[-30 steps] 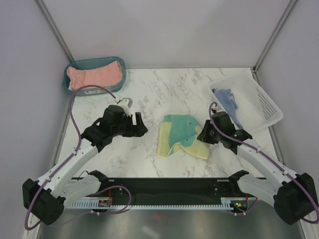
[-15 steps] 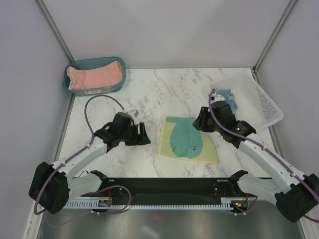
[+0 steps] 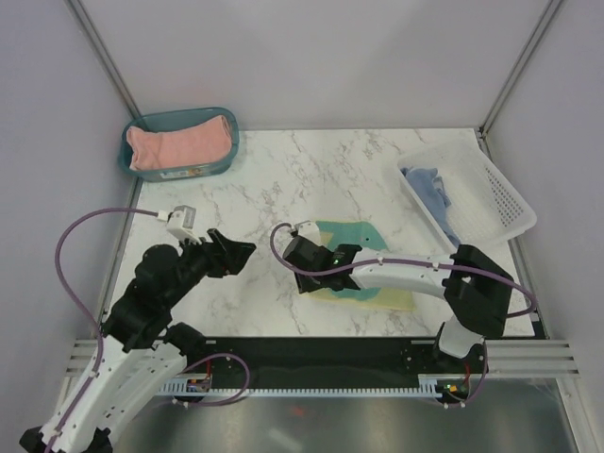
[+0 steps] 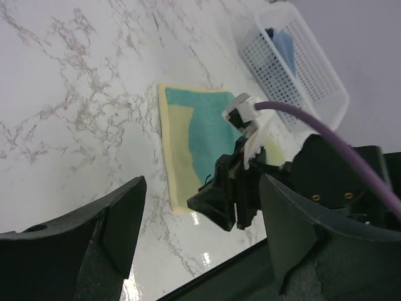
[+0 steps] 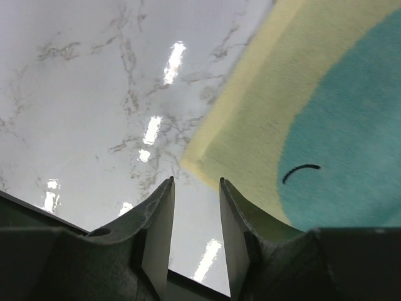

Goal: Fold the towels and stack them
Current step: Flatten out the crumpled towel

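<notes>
The pale yellow towel with teal whale print [image 3: 354, 234] lies flat mid-table, also in the left wrist view [image 4: 188, 132] and right wrist view [image 5: 301, 106]. My right gripper [image 3: 300, 276] reaches across it, open by a narrow gap and empty, its tips [image 5: 196, 183] just off the towel's near-left corner. My left gripper [image 3: 231, 253] is open wide and empty, held above the table left of the towel [image 4: 202, 188]. The salmon-pink towel [image 3: 179, 143] lies in the teal bin. The light blue towel [image 3: 429, 184] lies in the white basket [image 4: 283, 47].
The teal bin [image 3: 132, 165] stands at the back left corner. The white perforated basket [image 3: 491, 203] stands at the right edge, also in the left wrist view [image 4: 313, 81]. A black rail [image 3: 311, 363] runs along the table's near edge.
The yellow towel went from bunched to flat. My right gripper swept from its right side across to its near-left corner. My left gripper drew back to the left.
</notes>
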Tool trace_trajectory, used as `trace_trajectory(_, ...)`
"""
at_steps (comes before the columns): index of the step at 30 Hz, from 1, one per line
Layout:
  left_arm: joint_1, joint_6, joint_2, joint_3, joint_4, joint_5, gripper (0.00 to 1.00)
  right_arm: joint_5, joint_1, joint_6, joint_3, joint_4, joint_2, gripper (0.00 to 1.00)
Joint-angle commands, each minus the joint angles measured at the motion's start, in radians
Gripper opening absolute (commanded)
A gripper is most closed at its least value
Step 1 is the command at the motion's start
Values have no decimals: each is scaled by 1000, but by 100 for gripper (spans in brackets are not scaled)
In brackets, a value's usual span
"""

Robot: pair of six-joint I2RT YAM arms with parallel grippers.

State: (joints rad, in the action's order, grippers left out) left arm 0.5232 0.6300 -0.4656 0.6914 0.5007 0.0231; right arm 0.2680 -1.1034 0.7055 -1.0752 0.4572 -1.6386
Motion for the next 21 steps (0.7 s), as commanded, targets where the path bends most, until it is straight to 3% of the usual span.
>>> trace_trajectory(1, -3, 63, 100, 31, 104, -92, 80, 62, -56, 40, -81, -29, -78, 43)
trace_trajectory(9, -3, 82, 186, 71, 156, -157, 82, 119, -88, 55, -108, -45, -213, 42)
trace_trajectory(21, -3, 85, 203, 57, 170, -209, 82, 205, -121, 35, -89, -25, -205, 42)
